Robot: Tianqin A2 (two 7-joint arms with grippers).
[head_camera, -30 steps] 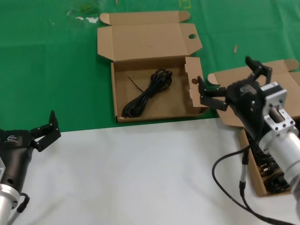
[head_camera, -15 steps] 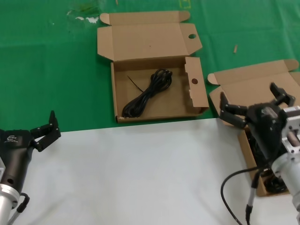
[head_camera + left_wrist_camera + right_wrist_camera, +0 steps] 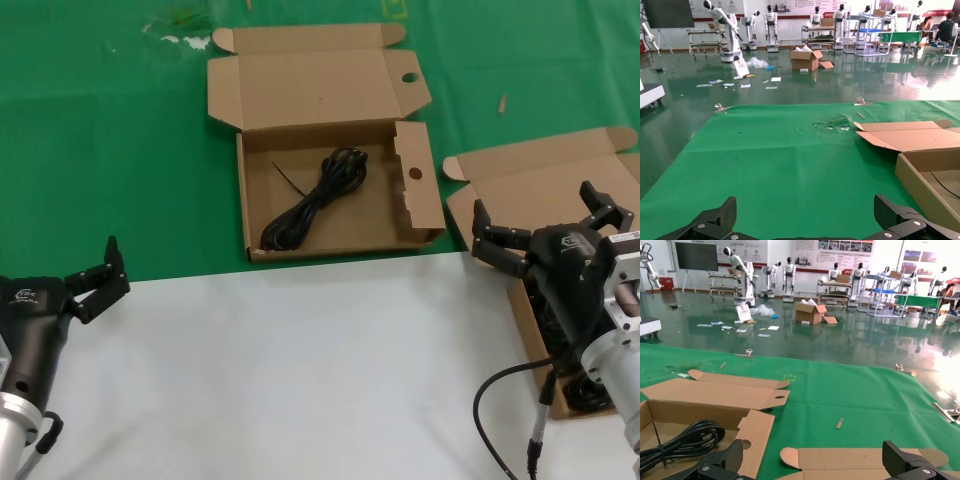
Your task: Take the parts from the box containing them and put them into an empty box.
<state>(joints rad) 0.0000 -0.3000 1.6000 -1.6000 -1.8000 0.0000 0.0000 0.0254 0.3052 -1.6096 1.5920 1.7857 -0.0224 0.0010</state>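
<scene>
The box with round holes in its flaps (image 3: 312,88) lies open at the back centre with one black cable hank (image 3: 315,200) in it. The plain-flapped box (image 3: 545,180) lies open at the right; more black cables (image 3: 592,396) show in it, mostly hidden by my right arm. My right gripper (image 3: 540,215) is open and empty, hovering over this box's lid hinge. In the right wrist view the gripper (image 3: 812,456) is above the plain lid (image 3: 855,460), with the holed box (image 3: 757,427) and its cable (image 3: 685,440) to one side. My left gripper (image 3: 95,280) is open and empty, parked at the near left.
Green cloth (image 3: 110,150) covers the far half of the table and a white sheet (image 3: 280,370) the near half. A black cable (image 3: 500,400) hangs from my right arm. The left wrist view shows the holed box's wall (image 3: 920,187) beside green cloth (image 3: 790,165).
My right gripper has moved away from the holed box's right wall, back to the right and lower over the plain box, still open and empty. The left arm has not moved.
</scene>
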